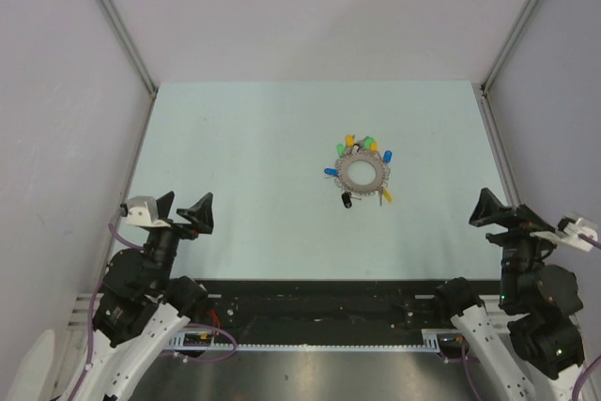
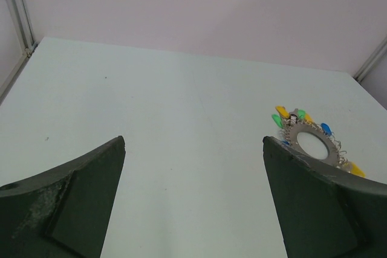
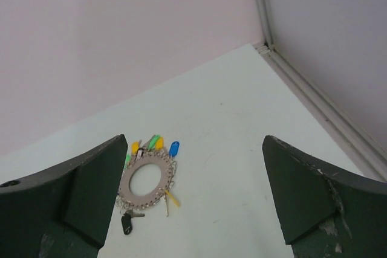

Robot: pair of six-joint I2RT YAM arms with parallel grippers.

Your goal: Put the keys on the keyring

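Note:
The keyring [image 1: 362, 171] is a flat grey ring with a rim of small wire loops. It lies on the pale table right of centre. Around its rim lie the keys: yellow [image 1: 350, 141], green [image 1: 370, 144], blue [image 1: 386, 155] and black [image 1: 346, 200] heads. The left wrist view shows the keyring [image 2: 297, 134] just past the right finger. In the right wrist view the keyring [image 3: 164, 176], a blue key [image 3: 173, 148] and a black key [image 3: 126, 223] lie ahead on the left. My left gripper [image 1: 188, 204] [image 2: 193, 143] and right gripper [image 1: 507, 213] [image 3: 195, 140] hang open and empty near the front corners, far from the ring.
Pale walls with metal corner posts [image 1: 512, 35] enclose the table on three sides. A black rail [image 1: 319, 302] runs along the near edge between the arm bases.

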